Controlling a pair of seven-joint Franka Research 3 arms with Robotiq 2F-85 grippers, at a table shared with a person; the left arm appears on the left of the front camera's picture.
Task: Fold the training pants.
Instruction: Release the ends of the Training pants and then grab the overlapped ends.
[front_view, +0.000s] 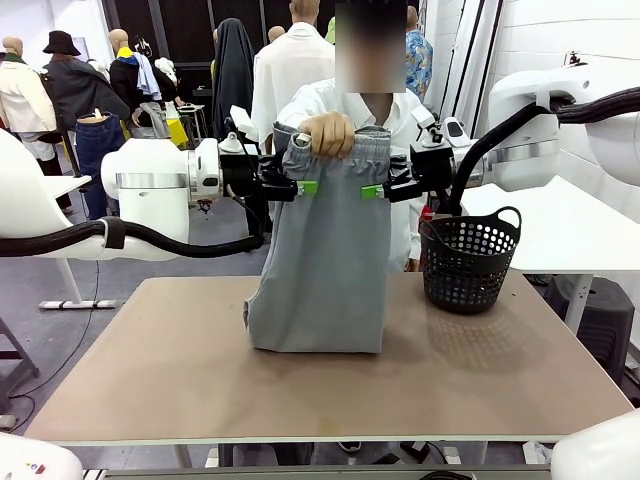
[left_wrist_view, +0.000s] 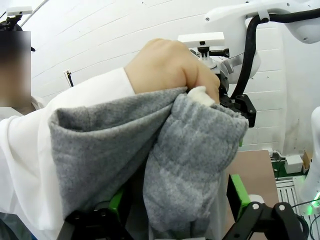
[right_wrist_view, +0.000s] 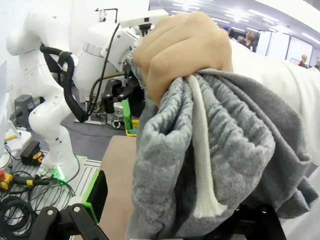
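Above the table (front_view: 150, 350), a hand (front_view: 327, 135) holds the training pants (front_view: 325, 260) — left gripper (front_view: 306, 187) and right gripper (front_view: 373, 191) jaws spread, half cloth-hidden.

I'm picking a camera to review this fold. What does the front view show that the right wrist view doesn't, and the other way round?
Front view: the black mesh basket standing right of the training pants, and the pants' lower end resting on the table. Right wrist view: the pale drawstring up close, running down over the gathered waistband. Both: the person's hand gripping the waistband from above.
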